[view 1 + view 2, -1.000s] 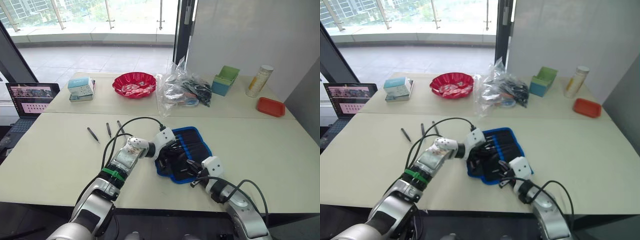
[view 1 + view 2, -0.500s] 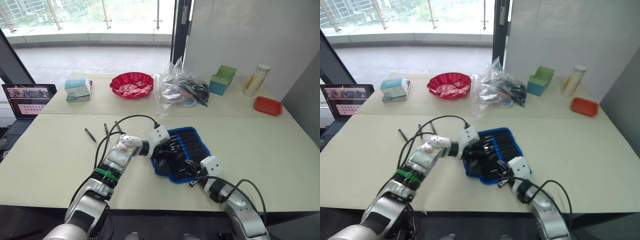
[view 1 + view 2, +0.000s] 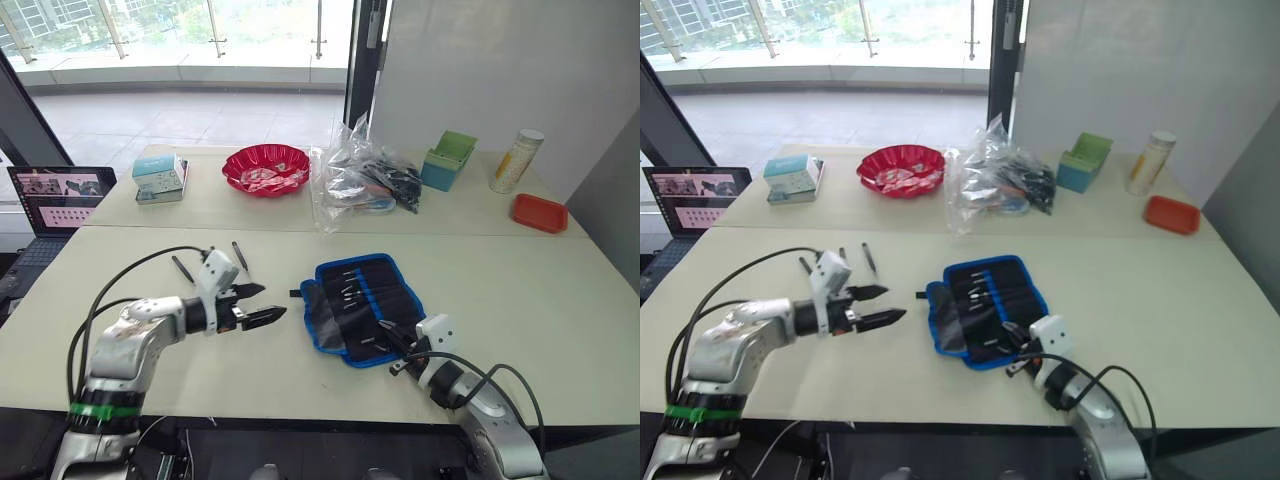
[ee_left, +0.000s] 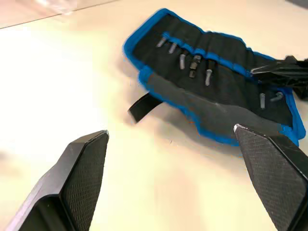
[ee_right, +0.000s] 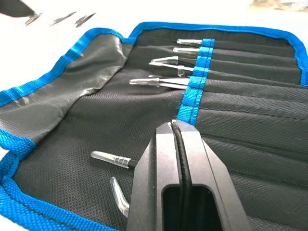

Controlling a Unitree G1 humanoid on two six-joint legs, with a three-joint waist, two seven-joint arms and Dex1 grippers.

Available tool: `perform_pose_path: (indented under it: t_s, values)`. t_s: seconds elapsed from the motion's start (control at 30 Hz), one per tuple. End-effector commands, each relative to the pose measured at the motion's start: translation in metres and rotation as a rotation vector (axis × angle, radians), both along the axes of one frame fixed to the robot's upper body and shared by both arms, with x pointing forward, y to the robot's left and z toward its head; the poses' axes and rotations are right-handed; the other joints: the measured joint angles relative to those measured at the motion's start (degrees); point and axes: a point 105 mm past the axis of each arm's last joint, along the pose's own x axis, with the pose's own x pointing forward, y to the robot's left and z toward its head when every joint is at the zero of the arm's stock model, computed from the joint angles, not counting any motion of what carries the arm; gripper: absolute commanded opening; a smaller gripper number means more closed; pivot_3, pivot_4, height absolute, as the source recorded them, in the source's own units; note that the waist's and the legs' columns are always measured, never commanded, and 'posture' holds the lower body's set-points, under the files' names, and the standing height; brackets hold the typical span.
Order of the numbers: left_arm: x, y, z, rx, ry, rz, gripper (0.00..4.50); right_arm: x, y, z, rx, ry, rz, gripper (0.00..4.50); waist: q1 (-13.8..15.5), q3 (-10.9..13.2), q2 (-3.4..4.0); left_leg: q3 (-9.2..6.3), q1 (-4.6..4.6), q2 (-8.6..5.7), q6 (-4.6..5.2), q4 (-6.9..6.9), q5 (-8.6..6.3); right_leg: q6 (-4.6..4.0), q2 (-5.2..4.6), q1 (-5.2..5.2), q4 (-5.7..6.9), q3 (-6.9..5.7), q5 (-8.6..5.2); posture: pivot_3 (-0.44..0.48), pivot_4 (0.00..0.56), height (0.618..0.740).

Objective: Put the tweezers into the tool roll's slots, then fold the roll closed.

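The tool roll (image 3: 362,307) lies open in the middle of the table, black with blue edging, its strap (image 4: 142,106) sticking out to the left. Several slim tools sit in its slots (image 5: 231,72), their metal tips (image 5: 163,61) showing. Three loose tweezers (image 3: 182,268) (image 3: 240,256) (image 3: 840,254) lie on the table at the left. My left gripper (image 3: 260,304) hovers left of the roll, open and empty, just in front of the loose tweezers. My right gripper (image 3: 388,328) is shut, its tips over the roll's near right part (image 5: 179,130).
At the back stand a red bowl (image 3: 267,167), a clear plastic bag of tools (image 3: 360,180), a green box (image 3: 450,160), a canister (image 3: 518,160), a red tray (image 3: 540,212) and a small carton (image 3: 160,178). A laptop (image 3: 55,195) sits off the table's left edge.
My left gripper has opened and drawn back leftward from the roll, which now lies uncovered. The right gripper stays shut at the roll's near edge.
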Motion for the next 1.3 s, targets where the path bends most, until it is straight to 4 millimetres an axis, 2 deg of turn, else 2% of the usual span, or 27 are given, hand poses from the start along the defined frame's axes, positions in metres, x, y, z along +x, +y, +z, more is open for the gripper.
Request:
perform_pose_path:
  t_s: [0.03,0.13,0.3,0.4,0.5,0.63,0.8,1.0,1.13,1.23,1.3]
  values:
    - [-0.015,0.052,0.011,-0.039,-0.112,0.255,4.42,0.000,-0.008,-0.011,0.013,0.055,-0.022,0.00,0.0,0.0,0.00,0.00,0.03,0.03,0.00,-0.04,0.00,0.00,0.02,0.01,-0.02,-0.01,0.00,0.000,0.150,0.740]
    - [-0.038,0.068,-0.010,-0.015,-0.108,0.356,4.42,0.001,-0.007,-0.013,0.017,0.067,-0.008,0.00,0.4,0.0,-0.01,0.06,0.13,0.11,0.01,-0.07,-0.01,0.00,-0.06,0.09,-0.08,0.03,0.00,0.000,0.150,0.740]
    - [-0.072,0.110,-0.023,-0.039,-0.200,0.726,4.42,0.003,-0.004,-0.014,0.009,0.074,0.018,0.00,0.8,-0.1,-0.27,0.18,0.25,0.20,0.05,-0.12,-0.05,-0.01,-0.09,0.30,-0.44,0.07,0.00,0.000,0.150,0.740]
    - [-0.092,0.123,-0.034,-0.042,-0.201,0.879,4.42,0.004,-0.005,-0.015,0.008,0.077,0.020,0.00,0.8,-0.1,-0.29,0.30,0.30,0.33,0.04,-0.22,-0.06,-0.02,-0.04,0.35,-0.61,0.08,0.01,0.000,0.150,0.740]
    - [-0.100,0.124,-0.040,-0.043,-0.192,0.914,4.42,0.004,-0.005,-0.016,0.008,0.079,0.025,0.00,0.8,-0.2,-0.36,0.38,0.34,0.34,0.04,-0.36,-0.06,-0.02,-0.07,0.42,-0.76,0.13,0.01,0.000,0.150,0.740]
    - [-0.102,0.109,-0.048,-0.035,-0.162,0.848,4.42,0.006,-0.002,-0.015,0.004,0.081,0.041,0.00,0.7,-0.2,-0.35,0.41,0.61,0.36,0.03,-0.53,-0.06,-0.04,-0.08,0.72,-0.97,0.14,0.02,0.000,0.150,0.740]
    - [-0.090,0.109,-0.040,-0.044,-0.187,0.852,4.42,0.008,-0.001,-0.014,0.004,0.078,0.040,0.00,0.6,-0.2,-0.35,0.40,0.81,0.42,0.03,-0.63,-0.07,-0.05,-0.03,0.91,-1.09,0.12,0.02,0.000,0.150,0.740]
    - [-0.049,0.107,-0.017,-0.128,-0.204,0.935,4.42,0.008,0.000,-0.014,0.005,0.078,0.031,0.00,0.7,-0.2,-0.37,0.39,0.81,0.39,0.03,-0.63,-0.06,-0.05,-0.04,0.91,-1.05,0.11,0.02,0.000,0.150,0.740]
    - [-0.015,0.106,-0.007,-0.195,-0.182,1.011,4.42,0.010,0.005,-0.011,0.010,0.071,0.036,0.00,0.7,-0.2,-0.38,0.38,0.81,0.38,0.02,-0.63,-0.06,-0.05,-0.01,0.88,-1.01,0.09,0.02,0.000,0.150,0.740]
    - [0.002,0.100,-0.007,-0.290,-0.128,1.072,4.42,0.011,0.008,-0.010,0.017,0.068,0.038,0.00,0.2,-0.2,-0.40,0.40,0.82,0.37,0.02,-0.63,-0.06,-0.05,-0.01,0.87,-1.00,0.10,0.03,0.000,0.150,0.740]
    - [0.008,0.098,-0.011,-0.287,-0.081,1.118,4.42,0.011,0.009,-0.009,0.018,0.067,0.037,0.00,0.0,-0.2,-0.42,0.38,0.82,0.35,0.02,-0.63,-0.06,-0.05,-0.03,0.86,-0.96,0.08,0.03,0.000,0.150,0.740]
